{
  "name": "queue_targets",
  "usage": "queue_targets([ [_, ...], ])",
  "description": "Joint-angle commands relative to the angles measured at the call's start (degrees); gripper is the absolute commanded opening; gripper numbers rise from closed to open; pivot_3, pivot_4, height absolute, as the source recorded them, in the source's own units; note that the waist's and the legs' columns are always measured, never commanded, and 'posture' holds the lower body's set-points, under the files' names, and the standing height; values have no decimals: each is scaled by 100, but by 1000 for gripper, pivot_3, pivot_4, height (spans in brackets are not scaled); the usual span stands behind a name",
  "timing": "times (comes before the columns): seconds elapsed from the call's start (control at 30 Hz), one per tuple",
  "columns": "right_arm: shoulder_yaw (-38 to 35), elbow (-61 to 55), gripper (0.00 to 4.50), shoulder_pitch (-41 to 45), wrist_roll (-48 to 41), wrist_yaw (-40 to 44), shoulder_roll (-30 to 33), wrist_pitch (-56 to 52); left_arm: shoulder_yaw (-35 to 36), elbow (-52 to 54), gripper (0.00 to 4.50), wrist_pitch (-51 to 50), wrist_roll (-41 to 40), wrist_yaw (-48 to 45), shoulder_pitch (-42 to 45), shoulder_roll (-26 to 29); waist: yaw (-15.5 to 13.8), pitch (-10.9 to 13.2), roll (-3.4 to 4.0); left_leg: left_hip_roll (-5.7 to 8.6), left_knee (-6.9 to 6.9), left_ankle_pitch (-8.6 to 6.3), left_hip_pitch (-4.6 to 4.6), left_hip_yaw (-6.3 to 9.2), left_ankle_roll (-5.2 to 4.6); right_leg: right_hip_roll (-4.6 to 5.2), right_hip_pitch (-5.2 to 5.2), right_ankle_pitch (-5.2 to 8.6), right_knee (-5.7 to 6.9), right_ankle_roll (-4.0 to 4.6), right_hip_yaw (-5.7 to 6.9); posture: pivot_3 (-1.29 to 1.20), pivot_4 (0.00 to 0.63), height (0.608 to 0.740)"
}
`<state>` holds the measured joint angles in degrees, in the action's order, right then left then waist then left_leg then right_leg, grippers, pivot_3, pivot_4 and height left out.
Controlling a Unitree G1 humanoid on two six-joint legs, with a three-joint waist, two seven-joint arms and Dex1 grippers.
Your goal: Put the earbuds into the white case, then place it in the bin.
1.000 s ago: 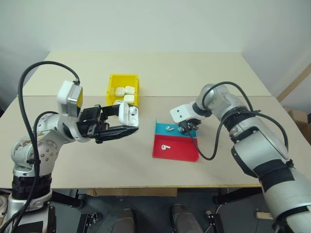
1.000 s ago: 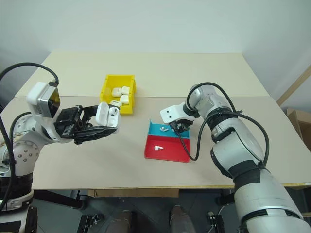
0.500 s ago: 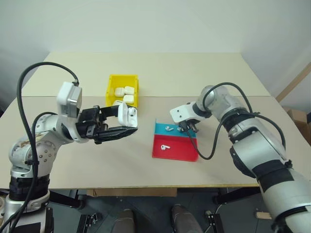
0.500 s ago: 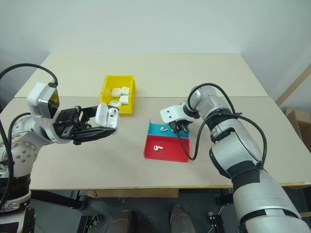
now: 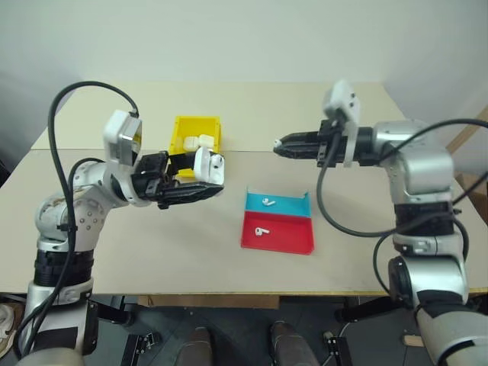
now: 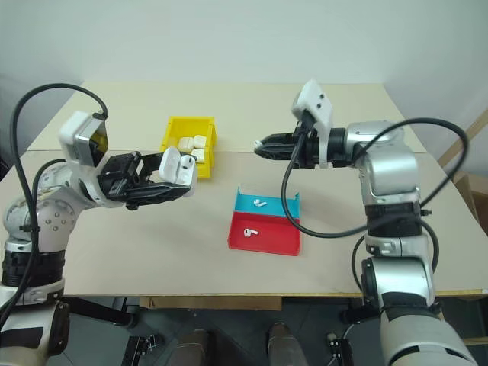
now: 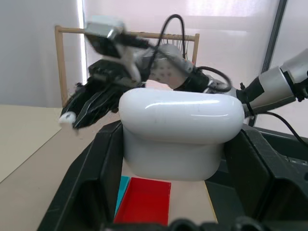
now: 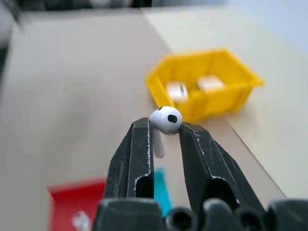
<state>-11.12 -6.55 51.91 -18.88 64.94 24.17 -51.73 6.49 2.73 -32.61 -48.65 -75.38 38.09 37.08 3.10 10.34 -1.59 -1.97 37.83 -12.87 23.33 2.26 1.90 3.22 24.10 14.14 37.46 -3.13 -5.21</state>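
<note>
Level above the beige worktop (image 5: 152, 259), right jaws pinch a glossy white stemmed earbud (image 8: 165, 121), left jaws clamp the rounded open-lidded white plastic case (image 5: 208, 165)

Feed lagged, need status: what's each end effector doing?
Left end effector: closed on the open case.
Right end effector: closed on an earbud.

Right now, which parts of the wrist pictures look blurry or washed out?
Right wrist view: earbud in the right pincer is sharp, the bin and tray soft. Left wrist view: bright backlight behind, glare streak on the white case, right pincer slightly smeared.
</note>
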Motion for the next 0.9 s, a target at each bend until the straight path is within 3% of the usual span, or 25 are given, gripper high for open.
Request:
queue_targets([
  [0.03, -887, -1693, 617, -134, -1362, -1052, -570, -1428, -115, -266, 2829, 127, 190, -59, 383, -117, -6, 0, 0, 1, 0, 0, -3, -1, -1, 0, 1, 1, 6, -1, -1, 0, 150, 740],
  [0.17, -932, -2733, 617, -323, -2140, -2006, -1186, -2092, -267, -539, 2829, 123, 359, -99, 687, -317, -6, 0, 1, -1, 0, 2, -4, 3, -3, -3, 2, 2, 9, 0, 2, 0, 150, 740],
  [0.3, -709, -2966, 617, -462, -2561, -2608, -1479, -2209, -346, -806, 2829, 170, 506, -229, 918, -450, 2, 0, 1, 0, -1, 2, 0, 2, -3, -3, 6, 4, 9, 1, 0, 0, 150, 740],
  [0.6, 93, -2781, 617, -737, -2594, -3189, -1167, -1787, -345, -1061, 2829, 274, 679, -541, 1114, -536, 25, 0, 1, 0, -1, 2, 0, 2, -3, -3, 5, 5, 6, 1, 1, 0, 150, 740],
  [0.9, 333, -2792, 617, -834, -2996, -3154, -775, -1556, -279, -1008, 2829, 274, 743, -565, 1054, -544, 39, 0, 0, 0, -2, 2, 3, 3, -4, -3, 4, 6, 3, -1, 2, 0, 150, 740],
])
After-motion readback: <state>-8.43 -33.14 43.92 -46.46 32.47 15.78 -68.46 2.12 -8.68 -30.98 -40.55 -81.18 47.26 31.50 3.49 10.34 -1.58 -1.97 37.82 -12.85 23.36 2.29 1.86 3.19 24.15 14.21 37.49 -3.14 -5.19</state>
